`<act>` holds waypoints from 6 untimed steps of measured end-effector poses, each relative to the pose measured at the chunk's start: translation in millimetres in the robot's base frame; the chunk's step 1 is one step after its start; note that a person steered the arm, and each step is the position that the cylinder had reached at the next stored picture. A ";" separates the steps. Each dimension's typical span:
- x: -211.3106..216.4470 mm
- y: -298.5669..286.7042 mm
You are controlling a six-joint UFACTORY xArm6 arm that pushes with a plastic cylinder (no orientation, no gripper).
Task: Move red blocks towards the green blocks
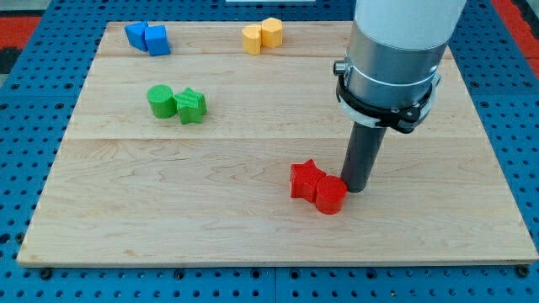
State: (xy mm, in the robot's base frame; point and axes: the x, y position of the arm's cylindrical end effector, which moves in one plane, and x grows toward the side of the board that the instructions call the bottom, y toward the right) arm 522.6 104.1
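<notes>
A red star block point(305, 179) and a red cylinder block point(330, 194) sit touching each other at the lower middle of the wooden board point(168, 219). A green cylinder block point(161, 101) and a green star block point(191, 106) sit touching at the upper left. My tip point(354, 188) stands just to the right of the red cylinder, touching or almost touching it. The green blocks lie far to the upper left of the tip.
Two blue blocks point(147, 38) sit at the top left of the board. Two yellow blocks point(262, 35) sit at the top middle. The arm's white and grey body point(394, 50) fills the view's upper right. A blue pegboard point(25, 93) surrounds the board.
</notes>
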 end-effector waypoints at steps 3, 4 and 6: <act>30.2 -19.4; -21.1 -53.0; -48.9 -53.7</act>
